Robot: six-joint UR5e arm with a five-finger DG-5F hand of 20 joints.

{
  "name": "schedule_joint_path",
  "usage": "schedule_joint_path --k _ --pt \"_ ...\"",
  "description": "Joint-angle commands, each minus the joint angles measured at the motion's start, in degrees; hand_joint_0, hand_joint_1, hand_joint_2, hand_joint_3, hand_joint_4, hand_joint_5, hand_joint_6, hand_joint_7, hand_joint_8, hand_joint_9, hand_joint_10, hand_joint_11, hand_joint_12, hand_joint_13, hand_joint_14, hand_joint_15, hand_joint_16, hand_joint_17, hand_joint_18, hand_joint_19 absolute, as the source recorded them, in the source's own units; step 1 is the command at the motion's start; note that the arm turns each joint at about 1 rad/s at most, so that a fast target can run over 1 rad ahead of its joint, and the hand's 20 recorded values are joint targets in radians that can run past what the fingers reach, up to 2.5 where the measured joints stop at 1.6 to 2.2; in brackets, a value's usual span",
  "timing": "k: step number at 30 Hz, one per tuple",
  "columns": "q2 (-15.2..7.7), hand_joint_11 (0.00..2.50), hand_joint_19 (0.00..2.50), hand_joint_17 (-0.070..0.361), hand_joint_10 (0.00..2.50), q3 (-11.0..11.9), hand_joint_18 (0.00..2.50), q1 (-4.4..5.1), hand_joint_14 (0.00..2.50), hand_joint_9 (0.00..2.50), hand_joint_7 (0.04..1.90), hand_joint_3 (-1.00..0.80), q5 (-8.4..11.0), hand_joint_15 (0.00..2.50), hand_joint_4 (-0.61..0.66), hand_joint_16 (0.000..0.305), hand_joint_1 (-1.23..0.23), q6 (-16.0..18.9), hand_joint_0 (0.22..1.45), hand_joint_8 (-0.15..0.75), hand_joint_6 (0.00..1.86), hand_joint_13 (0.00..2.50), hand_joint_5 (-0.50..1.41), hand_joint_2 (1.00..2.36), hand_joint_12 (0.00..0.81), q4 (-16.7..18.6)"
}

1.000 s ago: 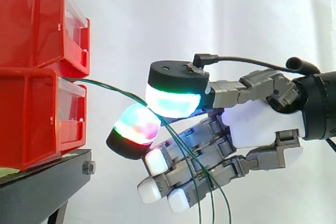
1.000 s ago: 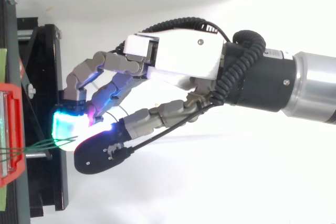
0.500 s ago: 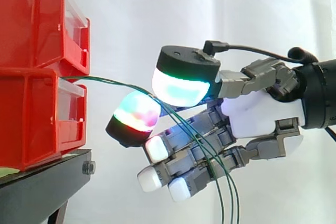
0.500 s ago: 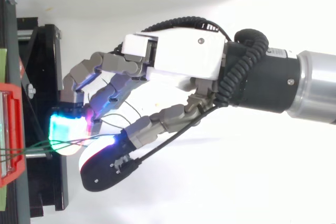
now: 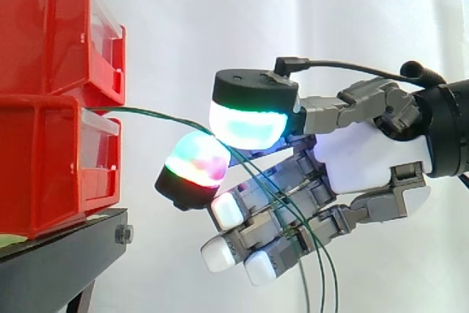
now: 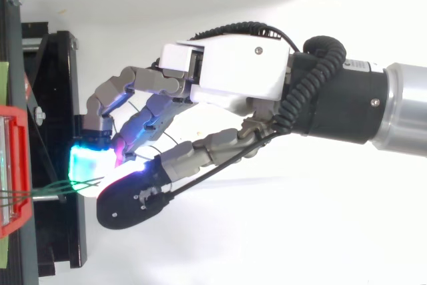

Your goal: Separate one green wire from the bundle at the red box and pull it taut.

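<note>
Green wires (image 5: pixel 157 114) go from the lower red bin (image 5: pixel 44 166) to the hand (image 5: pixel 366 163).
Two red bins sit stacked on a black stand (image 5: pixel 58 254) at the left. The wires leave the lower bin's front and stretch sideways to the right, dipping a little. The hand squeezes them between two glowing pads (image 5: pixel 245 124), with its other fingers bent and loose. Past the pinch, three strands hang down.

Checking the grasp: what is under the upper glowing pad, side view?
The green wires from the red box run under the upper glowing pad, above the lower glowing pad. The pads cover the contact, so how many are pinched is hidden.
</note>
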Motion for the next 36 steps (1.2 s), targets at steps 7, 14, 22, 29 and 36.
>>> schedule_joint_path --k 7,14,22,29,36 --pt "0.0 0.60 0.47 0.101 0.02 1.1 0.70 0.01 0.02 0.87 0.86 -0.41 -0.09 0.42 -0.05 0.045 -0.89 1.1 0.72 0.232 0.94 0.73 -0.17 1.01 0.314 -3.5" --pt "0.0 0.60 0.50 0.103 0.02 1.6 0.67 0.01 0.02 0.89 0.81 -0.50 -0.44 0.44 0.08 0.046 -0.81 2.0 0.57 0.235 0.94 0.73 -0.17 1.00 0.314 -5.4" --pt "0.0 0.60 0.52 0.105 0.02 3.5 0.65 0.01 0.02 0.90 0.83 -0.44 -1.05 0.44 0.07 0.047 -0.60 2.1 0.58 0.237 0.92 0.73 -0.17 1.00 0.315 -8.5" --pt "0.0 0.60 0.51 0.103 0.02 3.8 0.65 -0.16 0.02 0.89 0.87 -0.31 -1.05 0.44 0.02 0.046 -0.75 2.1 0.62 0.243 0.92 0.73 -0.17 1.01 0.317 -8.6" --pt "0.0 0.60 0.49 0.100 0.02 4.4 0.70 -0.34 0.02 0.88 0.85 -0.39 -1.14 0.43 -0.03 0.045 -0.91 2.0 0.71 0.231 0.93 0.74 -0.17 1.01 0.312 -8.8"
